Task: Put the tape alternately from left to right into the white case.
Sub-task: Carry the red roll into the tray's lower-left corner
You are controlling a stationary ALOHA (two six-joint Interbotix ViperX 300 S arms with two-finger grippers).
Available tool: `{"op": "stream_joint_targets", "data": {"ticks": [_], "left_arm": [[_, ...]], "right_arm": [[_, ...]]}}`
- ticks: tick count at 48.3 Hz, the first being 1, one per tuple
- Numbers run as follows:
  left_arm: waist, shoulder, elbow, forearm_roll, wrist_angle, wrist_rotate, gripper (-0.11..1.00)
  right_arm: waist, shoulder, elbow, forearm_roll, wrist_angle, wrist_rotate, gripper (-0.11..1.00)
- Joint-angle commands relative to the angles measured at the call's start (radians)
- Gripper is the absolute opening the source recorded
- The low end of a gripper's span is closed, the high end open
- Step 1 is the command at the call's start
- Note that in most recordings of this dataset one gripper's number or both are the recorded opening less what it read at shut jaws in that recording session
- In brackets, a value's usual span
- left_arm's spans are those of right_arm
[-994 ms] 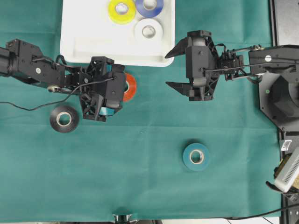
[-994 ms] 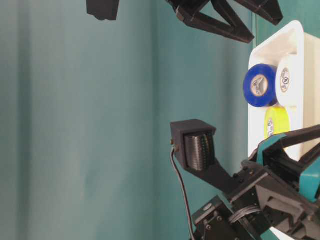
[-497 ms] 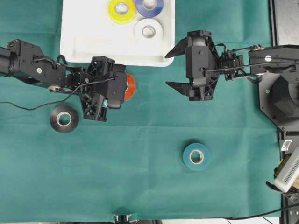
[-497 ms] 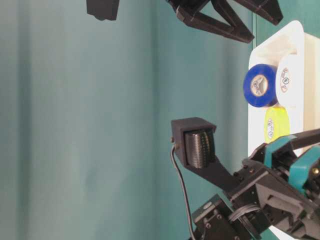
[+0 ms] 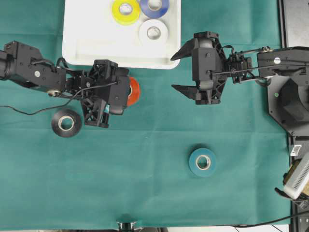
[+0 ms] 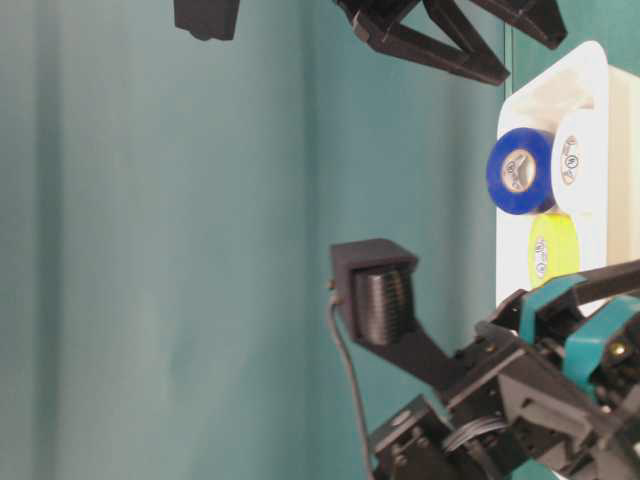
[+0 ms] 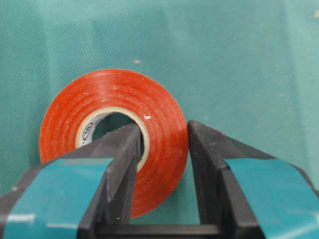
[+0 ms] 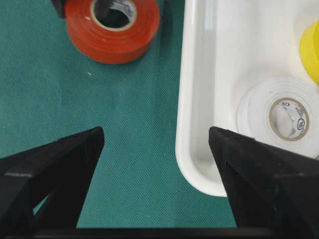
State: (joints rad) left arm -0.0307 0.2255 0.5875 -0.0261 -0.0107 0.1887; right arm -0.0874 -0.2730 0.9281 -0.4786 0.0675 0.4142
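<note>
My left gripper (image 7: 163, 132) is shut on the red-orange tape roll (image 7: 164, 149), one finger inside the pale core and the other outside the wall. It holds the roll (image 5: 134, 91) just below the white case (image 5: 82, 48). Yellow (image 5: 125, 10), blue (image 5: 154, 6) and white (image 5: 153, 30) rolls lie in the case's upper right part. A black roll (image 5: 66, 123) lies on the cloth beside my left arm, and a teal roll (image 5: 202, 162) sits lower right. My right gripper (image 5: 174, 72) hangs open and empty by the case's right corner (image 8: 199, 149).
Green cloth covers the table. The right arm's base and dark equipment (image 5: 289, 96) fill the right edge. A thin black cable (image 5: 29, 110) trails from the left arm across the cloth. The table's front edge runs along the bottom.
My left gripper has closed from wide open onto the red-orange roll and shifted slightly. The right gripper and the other rolls have not moved.
</note>
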Motion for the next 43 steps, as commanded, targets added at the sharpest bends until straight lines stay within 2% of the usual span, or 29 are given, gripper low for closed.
{"op": "stream_joint_targets", "data": {"ticks": [1,14,37,43], "left_arm": [[-0.028,-0.064,-0.012,-0.002,0.02,0.002,0.28],[-0.071,-0.15,-0.009,0.0,0.094,0.003,0.28],[-0.069,-0.202,-0.005,0.0,0.129,0.008,0.28],[-0.048,-0.215,0.005,0.0,0.141,0.011,0.28]], "right_arm": [[0.002,-0.015,-0.008,0.002,-0.008,0.002,0.75],[0.002,-0.015,-0.008,0.002,-0.015,0.002,0.75],[0.002,-0.015,-0.006,0.002,-0.02,0.002,0.75],[0.002,-0.015,-0.006,0.002,-0.02,0.002,0.75]]}}
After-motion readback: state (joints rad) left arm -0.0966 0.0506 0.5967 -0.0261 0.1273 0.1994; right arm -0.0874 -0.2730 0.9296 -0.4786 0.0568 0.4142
